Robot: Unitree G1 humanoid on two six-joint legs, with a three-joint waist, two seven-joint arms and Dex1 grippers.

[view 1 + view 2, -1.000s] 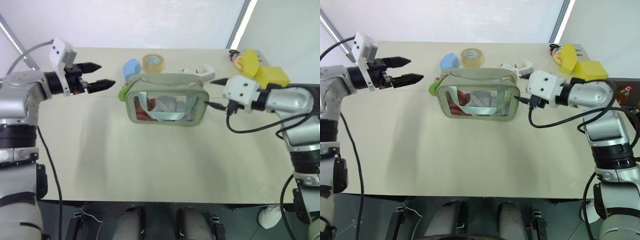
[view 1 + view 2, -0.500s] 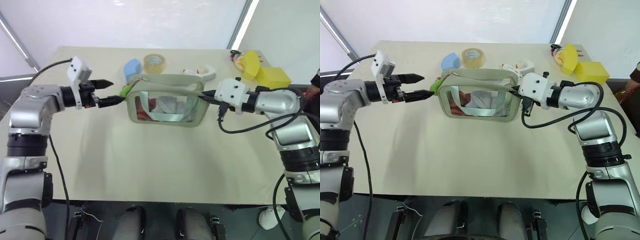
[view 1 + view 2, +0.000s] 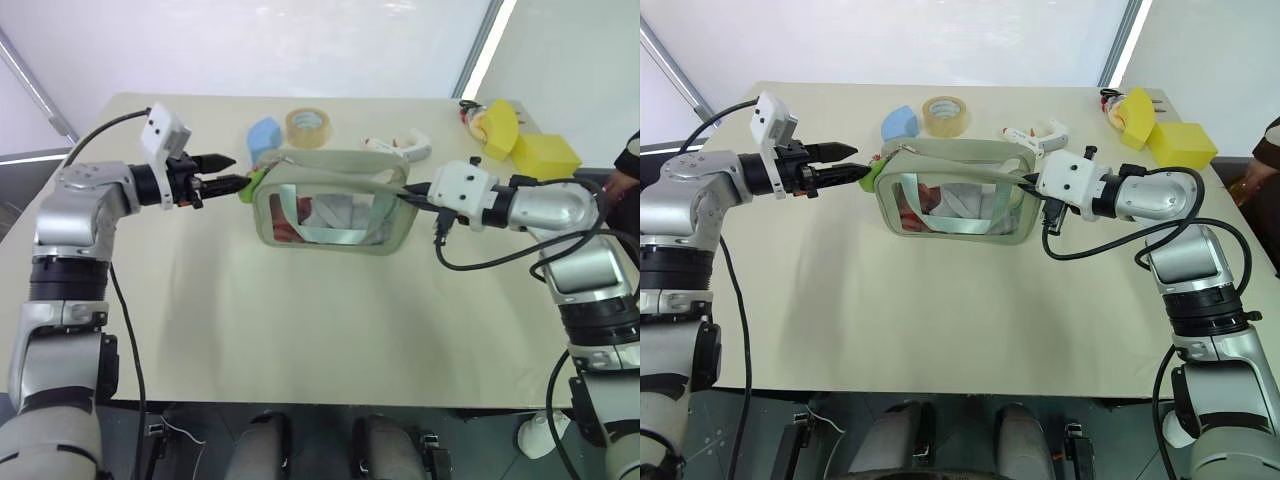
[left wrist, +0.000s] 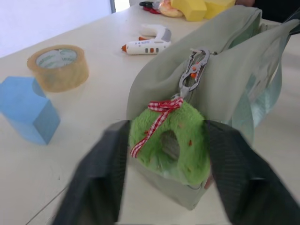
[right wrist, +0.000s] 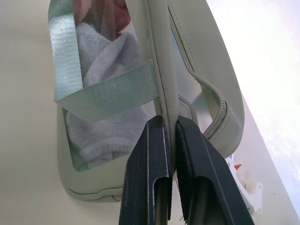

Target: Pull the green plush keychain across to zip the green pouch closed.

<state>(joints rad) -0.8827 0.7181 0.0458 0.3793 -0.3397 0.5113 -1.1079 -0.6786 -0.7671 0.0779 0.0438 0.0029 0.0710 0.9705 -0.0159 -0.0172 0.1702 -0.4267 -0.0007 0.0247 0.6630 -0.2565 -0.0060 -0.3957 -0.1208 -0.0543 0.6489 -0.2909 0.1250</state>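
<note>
The green pouch [image 3: 334,206] sits mid-table, its zipper open on top. The right gripper [image 5: 169,136] is clamped shut on the pouch's 3 o'clock edge. The left gripper [image 4: 165,145] has a finger on each side of the green plush keychain [image 4: 169,143] at 9 o'clock, not squeezing yet. It should squeeze firmly, then pull straight toward 3 o'clock.

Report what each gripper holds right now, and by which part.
The right gripper is shut on the green pouch, pinching its end edge. The left gripper straddles the green plush keychain; a firm hold cannot be told.
</note>
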